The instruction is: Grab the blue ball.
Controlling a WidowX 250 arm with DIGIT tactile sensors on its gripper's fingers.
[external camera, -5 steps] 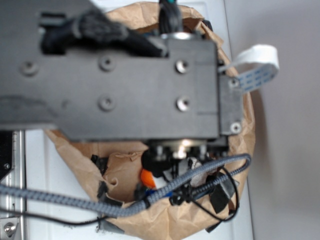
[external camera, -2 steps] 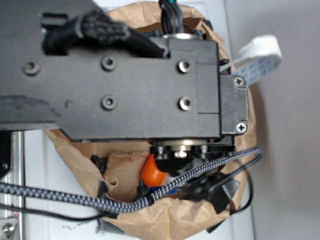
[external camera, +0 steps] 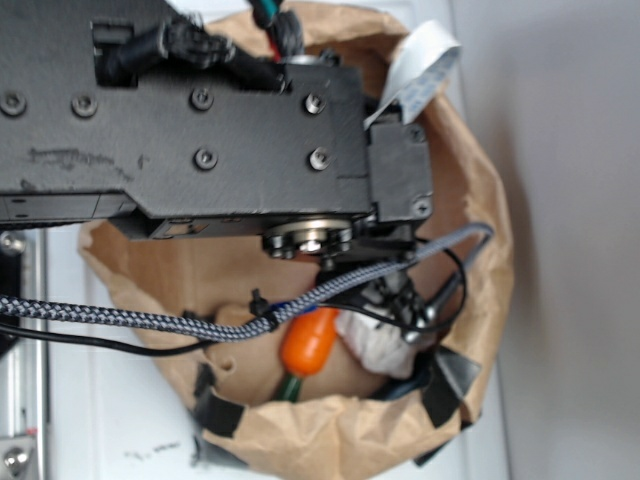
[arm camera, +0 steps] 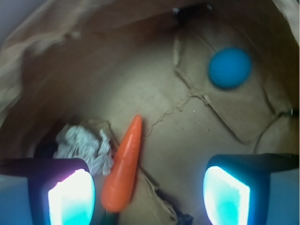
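In the wrist view the blue ball (arm camera: 229, 68) lies on the brown paper floor of the bag, far up and to the right of my gripper (arm camera: 149, 197). The gripper is open, its two lit fingertips (arm camera: 70, 197) wide apart at the bottom edge, with nothing between them. An orange toy carrot (arm camera: 124, 166) lies just inside the left fingertip, and a crumpled white paper wad (arm camera: 82, 145) sits beside it. In the exterior view the black arm (external camera: 200, 130) hangs over the bag, and the ball is hidden there.
The brown paper bag (external camera: 480, 200) walls in everything, with black tape patches (external camera: 445, 385) on its rim. A braided grey cable (external camera: 120, 318) crosses over the bag. The carrot (external camera: 310, 340) and the white wad (external camera: 375, 345) show below the arm.
In the exterior view the arm has moved up and to the left, uncovering more of the carrot and the white wad. The white ribbon cable swung left with it.
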